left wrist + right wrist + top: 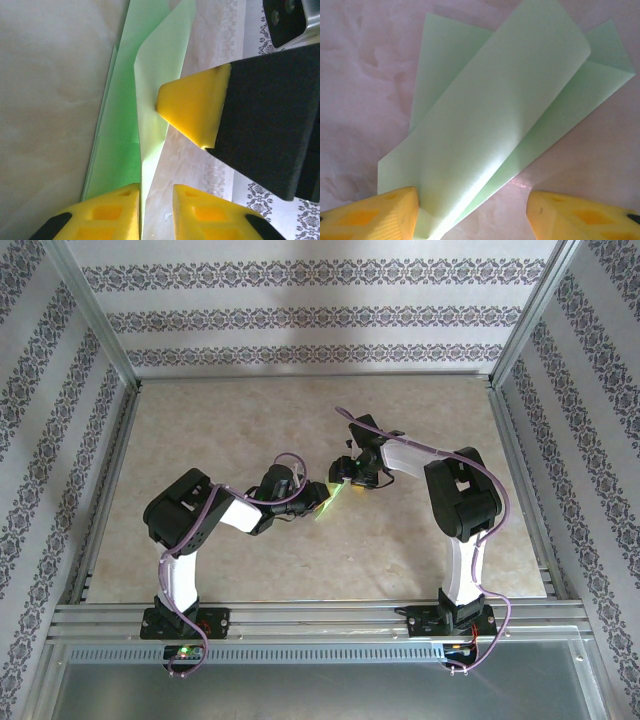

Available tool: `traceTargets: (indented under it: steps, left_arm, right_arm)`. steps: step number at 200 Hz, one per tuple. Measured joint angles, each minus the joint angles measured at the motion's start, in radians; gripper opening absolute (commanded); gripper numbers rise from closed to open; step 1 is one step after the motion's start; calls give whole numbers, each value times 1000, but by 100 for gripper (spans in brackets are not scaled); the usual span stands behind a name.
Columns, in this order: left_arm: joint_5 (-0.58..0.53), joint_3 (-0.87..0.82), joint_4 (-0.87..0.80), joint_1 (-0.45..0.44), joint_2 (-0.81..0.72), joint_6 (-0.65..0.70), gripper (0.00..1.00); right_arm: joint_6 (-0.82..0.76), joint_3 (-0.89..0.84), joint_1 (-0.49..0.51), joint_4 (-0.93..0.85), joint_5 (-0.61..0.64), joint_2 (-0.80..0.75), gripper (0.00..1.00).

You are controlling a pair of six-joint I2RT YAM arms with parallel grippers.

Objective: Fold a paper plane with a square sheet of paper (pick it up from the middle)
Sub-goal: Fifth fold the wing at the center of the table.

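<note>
The light green paper plane [332, 500] lies mid-table as a narrow folded dart between both grippers. In the right wrist view the paper plane [495, 120] fans away from a point near my fingers, its top flap curling upward. My right gripper [472, 196] is open wide, and its left finger [395, 215] touches the paper near the point. In the left wrist view the paper plane [145, 100] runs away from my left gripper [156, 192], which is slightly open with the paper's edge in the gap. One paper edge rests against its left finger [100, 215]. The right gripper's yellow fingertip [192, 112] presses on the upper flap.
The beige marbled table [250, 420] stretches wide around the paper. Aluminium rails [300, 615] run along the near edge by the arm bases, and patterned walls [300, 315] close in the back and sides.
</note>
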Motion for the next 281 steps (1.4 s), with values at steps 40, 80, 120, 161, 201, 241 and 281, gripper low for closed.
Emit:
traceTargets:
  steps: [40, 80, 120, 161, 201, 241, 281]
  left_arm:
    - [-2, -1, -55, 0, -16, 28, 25]
    - [-2, 2, -88, 0, -27, 69, 30]
    - [13, 32, -152, 0, -31, 126, 30]
    - [25, 63, -226, 0, -33, 177, 29]
    - [27, 92, -294, 0, -34, 218, 27]
    - [28, 110, -341, 0, -34, 257, 25]
    - [31, 126, -381, 0, -34, 300, 22]
  right_arm:
    - [16, 5, 0, -3, 0, 3, 69]
    - [21, 8, 0, -8, 0, 6, 69]
    - [34, 14, 0, -13, 0, 9, 69]
    - [38, 16, 0, -13, 0, 10, 71]
    - [42, 16, 0, -13, 0, 10, 71]
    - [43, 16, 0, -13, 0, 10, 72]
    - [45, 18, 0, -14, 0, 12, 72]
